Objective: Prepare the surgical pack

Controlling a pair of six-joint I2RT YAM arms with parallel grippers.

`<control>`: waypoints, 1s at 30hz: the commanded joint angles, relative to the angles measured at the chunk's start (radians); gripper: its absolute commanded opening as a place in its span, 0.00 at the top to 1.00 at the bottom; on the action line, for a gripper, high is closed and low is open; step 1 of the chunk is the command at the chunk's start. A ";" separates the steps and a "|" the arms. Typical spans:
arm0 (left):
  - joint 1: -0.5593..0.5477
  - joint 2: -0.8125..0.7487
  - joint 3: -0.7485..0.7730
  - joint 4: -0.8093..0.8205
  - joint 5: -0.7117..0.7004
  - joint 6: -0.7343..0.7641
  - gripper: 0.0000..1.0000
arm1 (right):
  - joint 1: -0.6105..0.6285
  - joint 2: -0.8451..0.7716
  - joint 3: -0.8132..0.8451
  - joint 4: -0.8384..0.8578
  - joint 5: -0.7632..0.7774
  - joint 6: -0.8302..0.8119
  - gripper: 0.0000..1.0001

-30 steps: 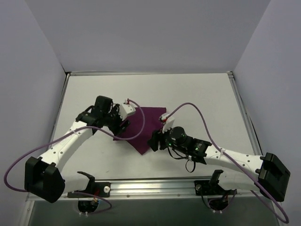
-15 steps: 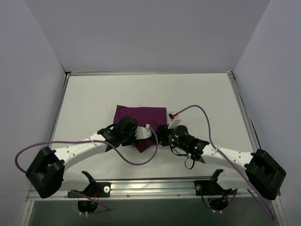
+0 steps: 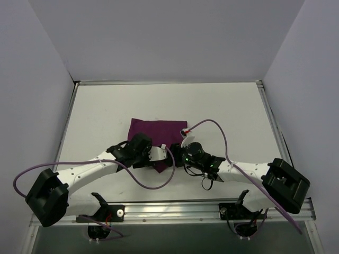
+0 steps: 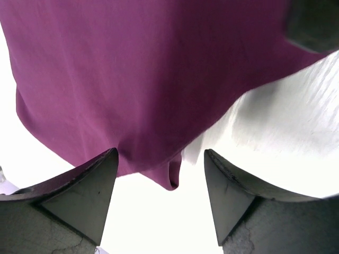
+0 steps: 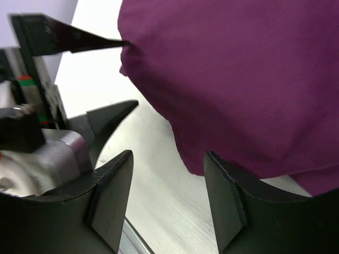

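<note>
The dark purple cloth [image 3: 159,128] lies folded on the white table, a pointed corner facing the arms. My left gripper [image 3: 160,154] is open at that near corner; in the left wrist view the cloth [image 4: 132,79] hangs down and its tip sits between the open jaws of the left gripper [image 4: 160,153], apart from both. My right gripper [image 3: 174,156] is open just right of the corner, facing the left one. In the right wrist view the cloth [image 5: 238,79] fills the top right, its edge above the open right gripper [image 5: 168,156]. The steel tray, instruments and gauze pads are out of view.
The left gripper's fingers [image 5: 108,116] show close by in the right wrist view. A metal rail [image 3: 175,208] runs along the table's near edge. Purple cables loop over both arms. White walls close in the table on three sides.
The left arm turned and came down lower. The cloth stayed folded. The right gripper turned and came down a little.
</note>
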 commanded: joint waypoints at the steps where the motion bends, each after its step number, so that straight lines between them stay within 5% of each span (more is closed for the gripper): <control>1: 0.010 -0.043 -0.018 0.019 -0.038 0.000 0.26 | 0.051 0.055 0.062 0.063 0.029 0.011 0.49; 20: 0.068 -0.080 -0.067 0.088 -0.010 -0.020 0.77 | 0.030 0.120 -0.011 0.218 0.077 0.120 0.58; 22: 0.071 -0.071 -0.077 0.097 0.010 -0.028 0.73 | 0.026 0.120 -0.018 0.224 0.077 0.122 0.58; 27: 0.073 -0.069 -0.085 0.063 0.074 -0.026 0.43 | 0.026 0.121 -0.030 0.237 0.077 0.126 0.58; 30: 0.077 -0.083 -0.117 0.141 0.051 0.006 0.40 | 0.025 0.132 -0.041 0.255 0.074 0.131 0.58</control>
